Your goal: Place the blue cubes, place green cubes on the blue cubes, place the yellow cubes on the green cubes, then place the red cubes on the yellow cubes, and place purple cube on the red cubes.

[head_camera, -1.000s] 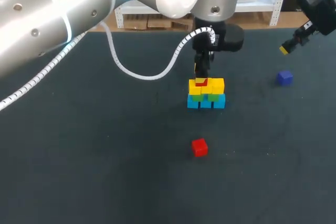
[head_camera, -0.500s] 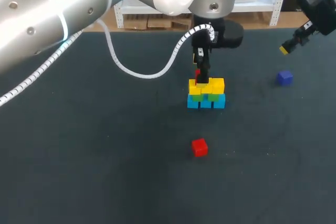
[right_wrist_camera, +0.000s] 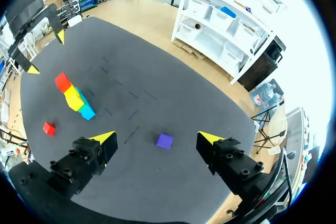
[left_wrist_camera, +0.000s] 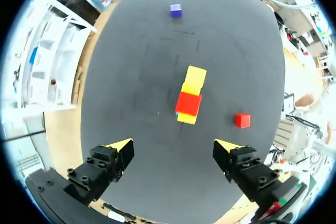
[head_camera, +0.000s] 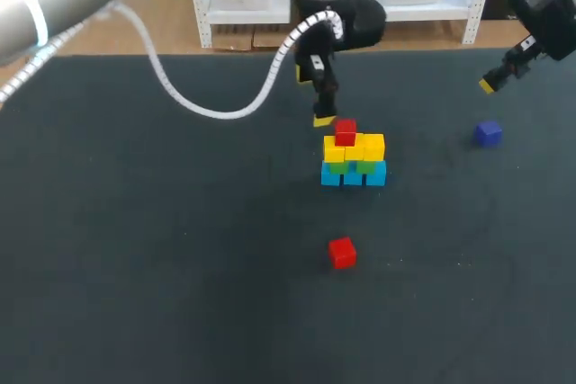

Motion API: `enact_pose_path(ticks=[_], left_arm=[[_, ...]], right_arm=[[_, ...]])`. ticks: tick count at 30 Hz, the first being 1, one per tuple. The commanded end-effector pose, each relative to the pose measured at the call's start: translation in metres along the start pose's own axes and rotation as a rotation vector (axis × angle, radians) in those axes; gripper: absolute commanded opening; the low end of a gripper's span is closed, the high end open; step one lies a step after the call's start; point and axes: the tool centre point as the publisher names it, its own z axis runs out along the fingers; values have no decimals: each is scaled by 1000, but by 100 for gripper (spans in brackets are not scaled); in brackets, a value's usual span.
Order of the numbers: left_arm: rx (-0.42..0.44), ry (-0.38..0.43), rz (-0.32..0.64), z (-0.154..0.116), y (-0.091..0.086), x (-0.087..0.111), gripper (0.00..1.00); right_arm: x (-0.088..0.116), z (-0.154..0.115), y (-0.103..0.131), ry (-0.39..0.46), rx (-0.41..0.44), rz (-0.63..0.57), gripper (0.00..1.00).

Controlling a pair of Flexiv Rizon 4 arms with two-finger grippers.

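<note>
A small stack (head_camera: pixel 353 161) stands mid-table: blue cubes (head_camera: pixel 375 174) at the bottom, green (head_camera: pixel 346 166) above them, yellow cubes (head_camera: pixel 373 145) on top. One red cube (head_camera: pixel 345 132) rests on the left and middle yellow cubes. My left gripper (head_camera: pixel 322 116) hangs open just above and left of it, touching nothing. In the left wrist view the gripper (left_wrist_camera: pixel 174 146) is open over that red cube (left_wrist_camera: pixel 188 103). A second red cube (head_camera: pixel 341 252) lies loose nearer the front. The purple cube (head_camera: pixel 488 133) sits at the right, below my open right gripper (head_camera: pixel 490 84), and in the right wrist view the purple cube (right_wrist_camera: pixel 164 140) lies ahead of the gripper (right_wrist_camera: pixel 157 137).
The left arm's white cable (head_camera: pixel 207 105) loops above the dark table mat (head_camera: pixel 162 249). The table's far edge runs just behind the left gripper.
My left gripper opened and let go of the red cube on the left and middle yellow cubes. It then rose and drew back to the left. The right arm has stayed put.
</note>
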Motion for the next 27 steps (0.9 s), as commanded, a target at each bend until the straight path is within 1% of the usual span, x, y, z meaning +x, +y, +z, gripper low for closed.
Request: enact_pose_path(ticks=[1, 4, 6, 12, 14, 22, 27], left_arm=[[-40, -74, -29, -4, -6, 28, 100], [-55, -74, -50, -7, -6, 37, 100], [-79, -69, -54, -10, -9, 43, 100], [-99, -57, -40, -12, -22, 62, 100], [-109, -49, -59, -11, -22, 70, 100], [-128, -110, -228, -13, -6, 108, 100], [-158, -126, -310, -12, 7, 133, 100]], right_arm=[[0, 1, -1, -1, -1, -1, 100], [0, 1, -1, -1, -1, -1, 100], [0, 1, -1, -1, -1, -1, 100], [0, 1, -1, -1, -1, -1, 100], [0, 1, -1, -1, -1, -1, 100], [0, 1, -1, -1, -1, -1, 100], [0, 1, -1, -1, -1, -1, 100]])
